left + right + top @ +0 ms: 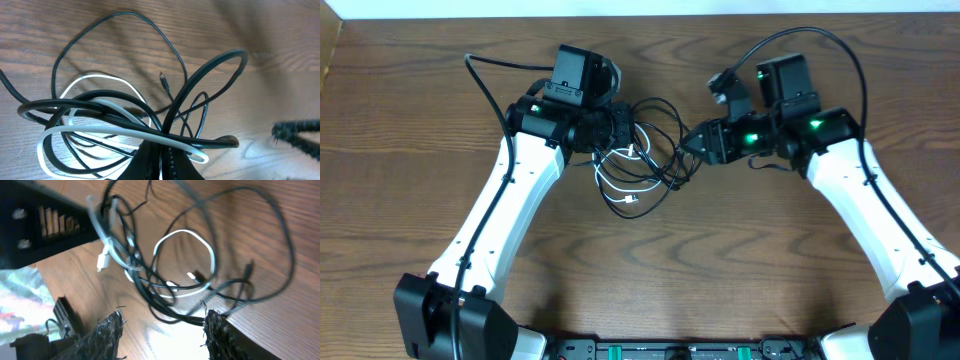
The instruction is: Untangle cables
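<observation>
- The cables (645,150) hang in one knotted bunch above the far middle of the wooden table (420,150), between the two grippers
- The left gripper (617,130) is at the left edge of the bunch; in the left wrist view its dark fingers (167,162) are pressed together on several strands, black and white, that run in between them
- From that pinch a thick black cable (210,67) arches up and to the right, and a thinner black one makes a wide loop over the wood, ending in a small plug (162,76)
- The white cable (100,127) curls in loops through the black ones, crossing over and under them
- In the right wrist view a white plug (102,260) hangs just beside the left gripper's body
- The right gripper (688,142) is at the right edge of the bunch, fingers (112,330) spread wide, nothing pinched
- A black loop hangs in the air near the gap between those spread fingers; contact cannot be told
</observation>
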